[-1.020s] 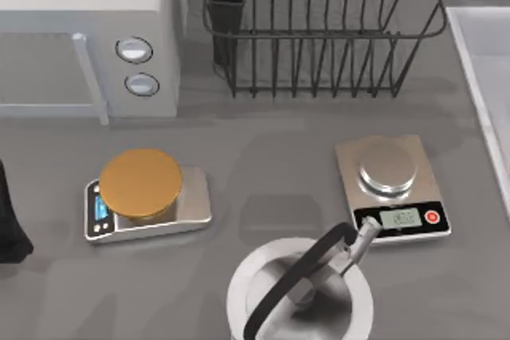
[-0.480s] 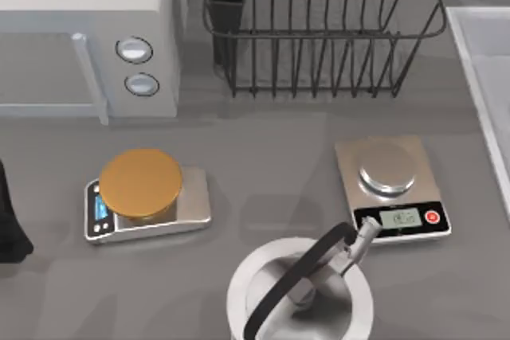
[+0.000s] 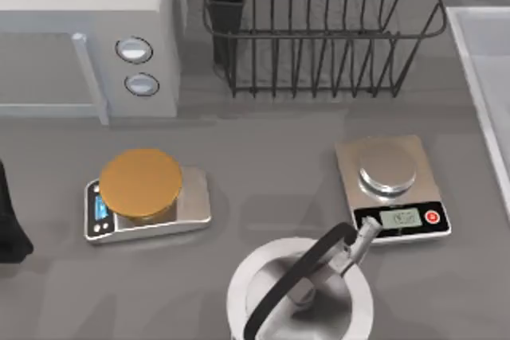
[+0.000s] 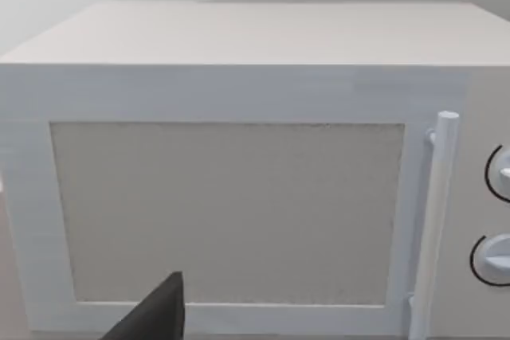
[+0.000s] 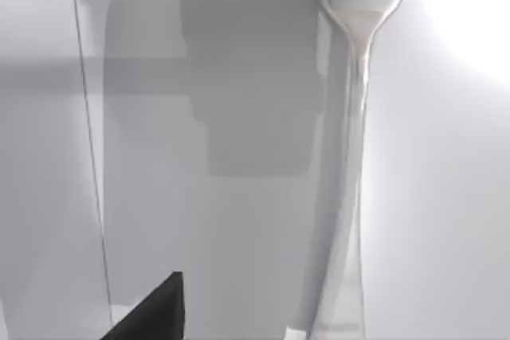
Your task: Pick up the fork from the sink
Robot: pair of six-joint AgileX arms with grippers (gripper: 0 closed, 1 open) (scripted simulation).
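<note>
The silver fork [image 5: 349,165] lies flat on the pale floor of the sink [image 5: 446,197], lengthwise through the right wrist view, with its tined end at the frame's edge. My right gripper [image 5: 151,316] hovers above the sink floor, off to one side of the fork's handle and apart from it; its shadow falls on the floor beside the fork. In the top view the sink's whitish rim [image 3: 472,77] runs along the table's right edge. My left arm [image 3: 9,212] is parked at the far left edge, its gripper [image 4: 155,316] facing the microwave.
A white microwave [image 3: 88,29] stands at the back left and a black wire dish rack [image 3: 319,29] at the back middle. Two kitchen scales [image 3: 147,197] [image 3: 392,187] sit mid-table, and a steel kettle [image 3: 301,292] stands at the front.
</note>
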